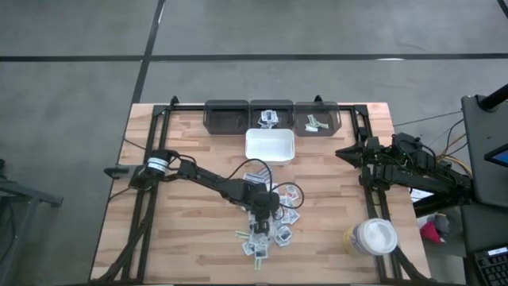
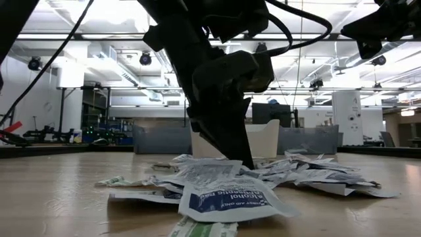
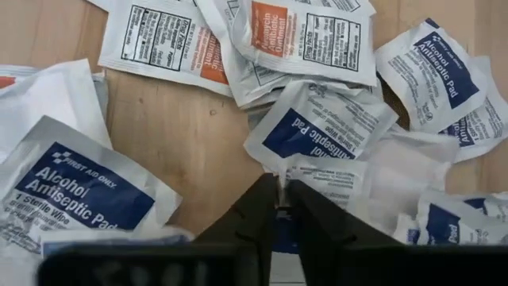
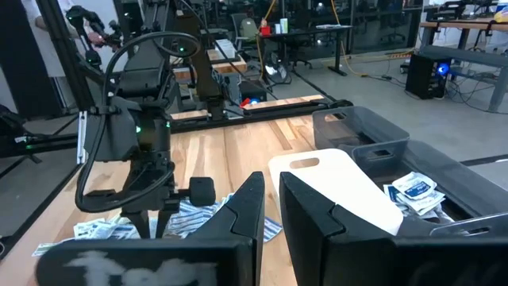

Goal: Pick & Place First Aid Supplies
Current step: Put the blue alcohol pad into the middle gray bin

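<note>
The first aid supplies (image 1: 274, 218) lie in a loose pile of flat white packets on the wooden table, with blue "Alcohol Antiseptic Pad" and orange prints showing in the left wrist view. My left gripper (image 3: 279, 189) reaches down into the pile (image 2: 247, 161), its fingers closed on an alcohol pad packet (image 3: 317, 127). A few packets lie in the middle bin (image 1: 271, 117) and the right bin (image 1: 317, 121). My right gripper (image 1: 345, 152) waits shut at the table's right side, holding nothing. My left gripper pinches the near corner (image 3: 278, 171) of the alcohol pad packet between its two fingertips. The fingers slant steeply down from the table's left. The packet lies on the other packets of the pile.
A white square tray (image 1: 270, 145) sits between the pile and three dark bins (image 1: 226, 116) along the far edge. A round white-lidded jar (image 1: 373, 237) stands at the near right. Bare wood lies left of the pile.
</note>
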`<state>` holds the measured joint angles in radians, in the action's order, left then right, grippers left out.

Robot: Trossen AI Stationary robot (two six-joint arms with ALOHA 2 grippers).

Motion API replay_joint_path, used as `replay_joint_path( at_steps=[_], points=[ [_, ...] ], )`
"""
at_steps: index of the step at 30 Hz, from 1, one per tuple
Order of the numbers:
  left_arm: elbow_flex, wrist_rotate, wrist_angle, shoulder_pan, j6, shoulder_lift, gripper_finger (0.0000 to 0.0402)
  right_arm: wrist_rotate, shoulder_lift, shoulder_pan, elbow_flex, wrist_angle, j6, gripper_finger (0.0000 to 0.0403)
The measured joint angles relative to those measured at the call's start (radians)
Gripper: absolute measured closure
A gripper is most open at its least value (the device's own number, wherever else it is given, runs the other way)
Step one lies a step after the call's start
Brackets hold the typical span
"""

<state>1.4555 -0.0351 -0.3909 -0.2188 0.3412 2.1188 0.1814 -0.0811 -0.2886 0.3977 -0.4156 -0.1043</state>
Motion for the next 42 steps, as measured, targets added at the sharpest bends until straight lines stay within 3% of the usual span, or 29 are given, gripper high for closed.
replay_joint_path(
  at_steps=[4,12,22,25,27,30,34,36,42],
  points=[
    [0.016,0.002,-0.011,0.0,0.0,0.001,0.0396,0.0,0.0,0.0,0.0,0.0,0.0,0.0364],
    [0.112,0.021,-0.115,0.001,-0.027,0.009,0.04,0.0,0.0,0.0,0.0,0.0,0.0,0.0364],
    [0.348,0.047,-0.443,0.001,-0.033,0.007,0.0401,0.0,0.0,0.0,0.0,0.0,0.0,0.0364],
    [0.427,-0.008,-0.446,0.001,-0.111,0.003,0.0401,0.0,0.0,0.0,0.0,0.0,0.0,0.0364],
    [0.474,0.008,-0.431,0.001,-0.179,0.001,0.0401,0.0,0.0,0.0,0.0,0.0,0.0,0.0364],
    [0.542,0.17,-0.409,0.006,-0.28,-0.004,0.0401,0.0,0.0,0.0,0.0,0.0,0.002,0.0364],
    [0.609,0.544,-0.407,0.035,-0.435,-0.008,0.0401,0.0,0.0,0.0,0.0,0.0,0.002,0.0364],
    [0.624,0.667,-0.402,0.065,-0.531,-0.008,0.0401,0.0,0.0,0.0,0.0,0.0,0.003,0.0364],
    [0.618,0.687,-0.366,0.229,-0.679,-0.008,0.0401,0.0,0.0,0.0,0.0,0.0,0.003,0.0364]
  ],
)
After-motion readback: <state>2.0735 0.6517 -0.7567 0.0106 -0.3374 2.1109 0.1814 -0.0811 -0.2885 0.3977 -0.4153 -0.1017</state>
